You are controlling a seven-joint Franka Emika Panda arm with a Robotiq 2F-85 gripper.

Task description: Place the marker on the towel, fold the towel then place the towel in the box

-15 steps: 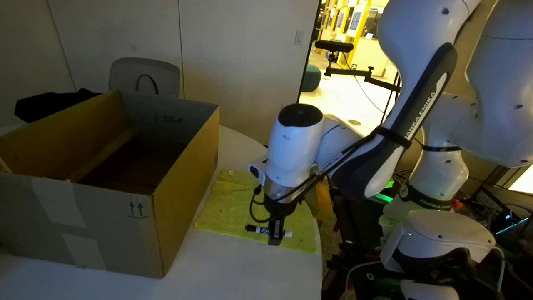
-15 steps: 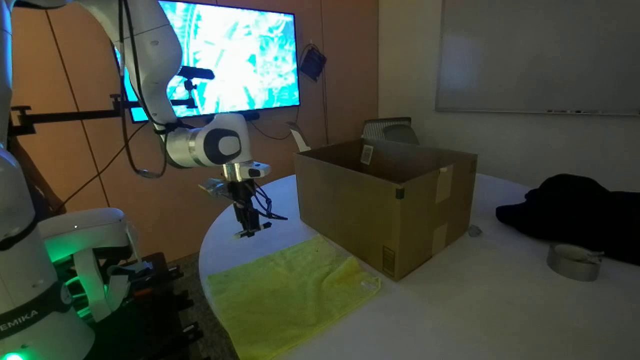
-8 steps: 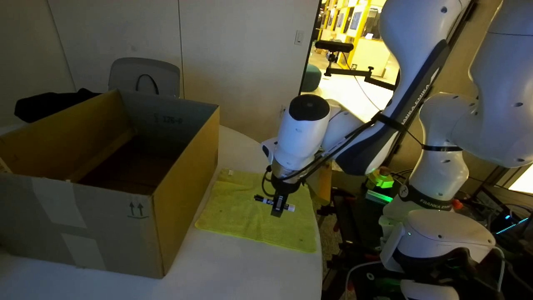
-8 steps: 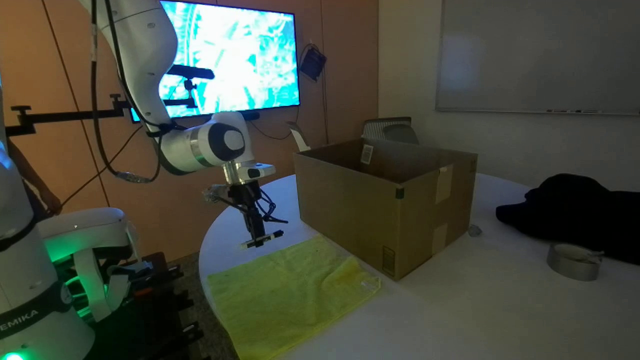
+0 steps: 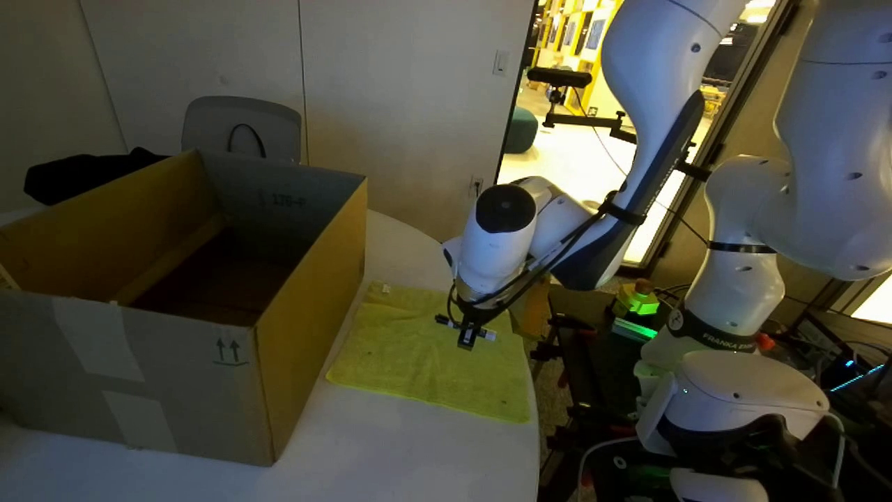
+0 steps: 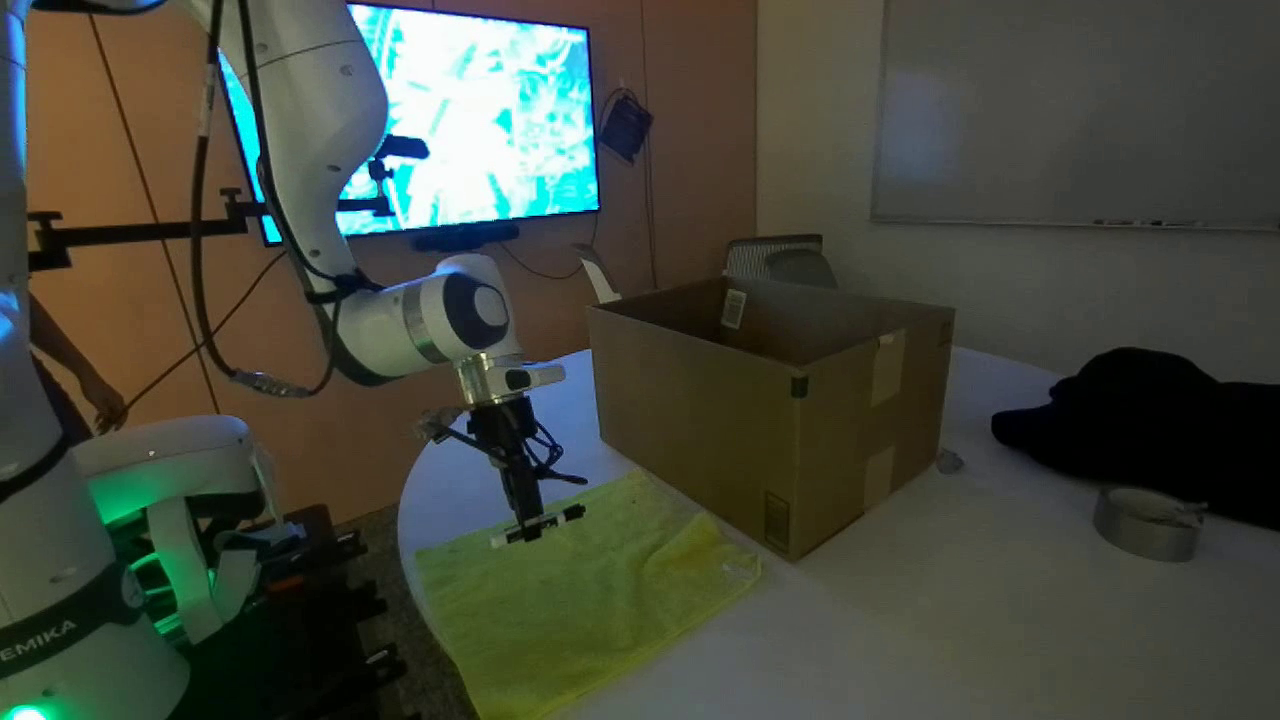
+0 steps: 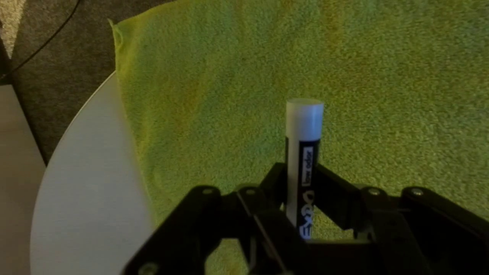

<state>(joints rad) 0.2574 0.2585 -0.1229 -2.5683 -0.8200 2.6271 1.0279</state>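
The marker point(image 5: 489, 335) is a thin stick with a black cap, a white end and a black label. My gripper point(image 5: 467, 340) is shut on its middle. It also shows in an exterior view point(image 6: 528, 533) and in the wrist view point(image 7: 301, 183), with the marker point(image 7: 304, 122) between the fingertips. The yellow towel point(image 5: 418, 373) lies spread flat on the table, below the gripper and marker. The marker appears a little above it; the exact gap is hard to tell. The brown cardboard box point(image 6: 700, 420) stands open beside the towel; its bottom is partly in shadow.
The round white table point(image 5: 390, 446) ends close by the towel's edge on the robot's side. A grey tape roll point(image 6: 1147, 530) and a black cloth point(image 6: 1150, 430) lie beyond the box. A grey chair point(image 5: 240, 129) stands behind the table.
My gripper has moved with the marker over the towel and come lower towards it. The marker stays in the grip. The towel and box have not moved.
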